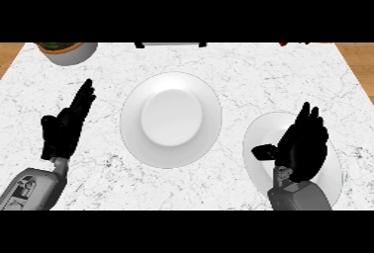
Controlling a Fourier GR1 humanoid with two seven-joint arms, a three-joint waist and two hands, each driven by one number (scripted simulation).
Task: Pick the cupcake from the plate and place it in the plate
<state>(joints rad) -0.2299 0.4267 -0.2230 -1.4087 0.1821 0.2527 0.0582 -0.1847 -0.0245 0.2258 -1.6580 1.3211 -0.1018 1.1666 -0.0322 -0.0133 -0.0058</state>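
Marble counter [241, 64], two white plates. Right hand [303, 143] hovers over the right plate [259, 129], fingers straight, holding nothing. No cupcake in sight, probably hidden underneath. Left hand [66, 126] rests open at left. I'd centre over it before curling, then head for the middle plate [135, 118].

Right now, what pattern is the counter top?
The counter top is white with fine grey marble veining, best seen in the head view.
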